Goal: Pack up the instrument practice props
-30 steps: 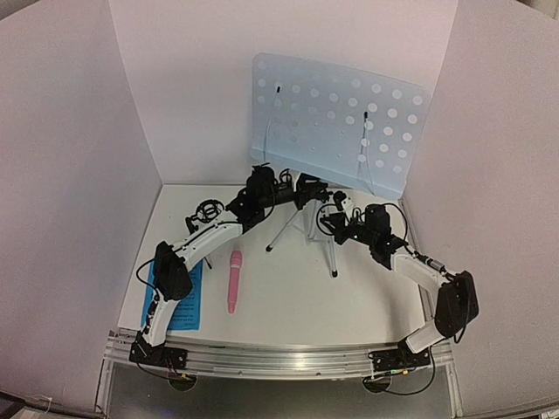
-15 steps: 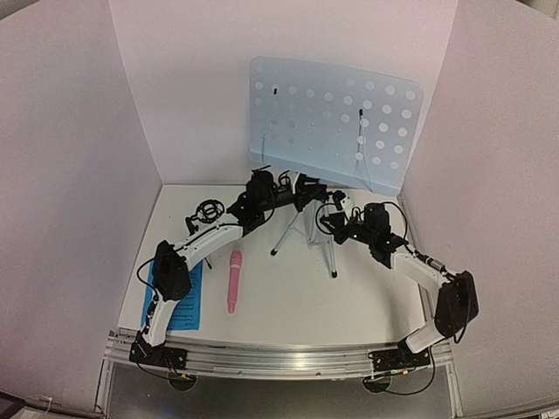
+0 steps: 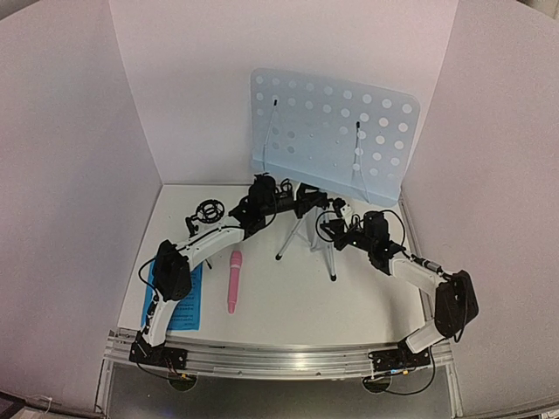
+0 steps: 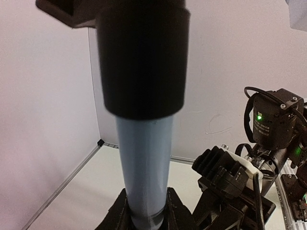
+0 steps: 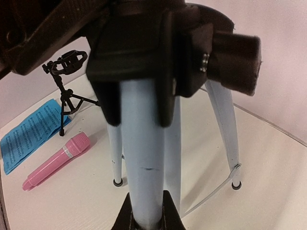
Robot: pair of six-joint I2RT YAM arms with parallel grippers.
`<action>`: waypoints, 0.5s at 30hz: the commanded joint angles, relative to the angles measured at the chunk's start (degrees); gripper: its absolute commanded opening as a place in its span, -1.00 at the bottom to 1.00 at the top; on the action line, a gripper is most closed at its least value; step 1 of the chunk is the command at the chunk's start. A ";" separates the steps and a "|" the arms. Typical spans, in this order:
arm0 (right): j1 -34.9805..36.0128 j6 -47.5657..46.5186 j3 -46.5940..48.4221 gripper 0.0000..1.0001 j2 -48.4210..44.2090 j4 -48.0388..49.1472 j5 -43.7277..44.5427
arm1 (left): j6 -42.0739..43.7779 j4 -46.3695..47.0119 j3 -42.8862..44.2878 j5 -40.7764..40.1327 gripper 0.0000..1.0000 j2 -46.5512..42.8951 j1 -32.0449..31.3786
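The pale-blue perforated music stand [image 3: 332,131] stands at the back on its silver tripod [image 3: 295,237]. My left gripper [image 3: 301,199] is shut on the stand's pole just under the black collar; the left wrist view shows the gripper [image 4: 146,213] and the pole [image 4: 146,163]. My right gripper [image 3: 336,229] is shut on one of the tripod's legs; it shows in the right wrist view [image 5: 145,213] with that leg [image 5: 144,153]. The pink microphone [image 3: 234,279] lies on the table. The black tripod mic stand [image 3: 207,214] stands upright at the left. The blue sheet-music pages [image 3: 185,301] lie partly under my left arm.
White walls close the table in at the left, back and right. A metal rail [image 3: 279,360] runs along the front edge. In the right wrist view the microphone [image 5: 55,160], the pages [image 5: 29,132] and the mic stand [image 5: 67,91] lie to the left of the tripod legs [image 5: 225,129].
The music stand's panel sits a little lower. The left tripod foot has shifted right. Both grippers stayed shut on the stand.
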 commanded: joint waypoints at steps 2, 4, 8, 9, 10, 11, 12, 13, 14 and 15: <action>-0.31 3.36 2.79 -1.00 -2.49 15.84 0.61 | 3.66 8.95 7.76 3.50 -0.35 -2.16 -2.28; -0.28 3.37 2.80 -1.00 -2.23 15.81 0.18 | 2.50 10.34 9.32 2.75 -0.28 -1.72 -2.32; -0.14 4.09 2.76 -1.00 -1.64 16.01 -0.19 | 0.38 13.43 9.71 0.53 -0.23 -1.79 -2.47; -0.15 4.30 2.66 -1.00 -1.54 16.09 -0.11 | -0.33 14.18 9.15 -0.30 -0.23 -2.12 -2.46; -0.16 4.43 2.46 -1.00 -1.44 16.16 0.08 | -0.94 14.97 8.47 -1.15 -0.23 -2.54 -2.46; -0.17 4.47 2.07 -1.00 -1.39 16.23 0.42 | -0.67 15.65 7.87 -1.71 -0.23 -2.98 -2.44; -0.17 4.57 1.61 -1.00 -1.37 16.30 0.83 | -0.33 16.17 7.43 -2.05 -0.22 -3.34 -2.40; -0.16 4.81 1.26 -1.00 -1.38 16.34 1.35 | -0.32 16.53 7.17 -2.48 -0.21 -3.58 -2.37; -0.15 5.52 0.84 -1.00 -1.41 16.44 1.79 | -0.62 17.23 6.86 -3.13 -0.19 -3.86 -2.23; -0.19 6.32 0.57 -1.00 -1.45 16.59 2.15 | -1.37 17.79 6.40 -3.81 -0.16 -4.22 -2.07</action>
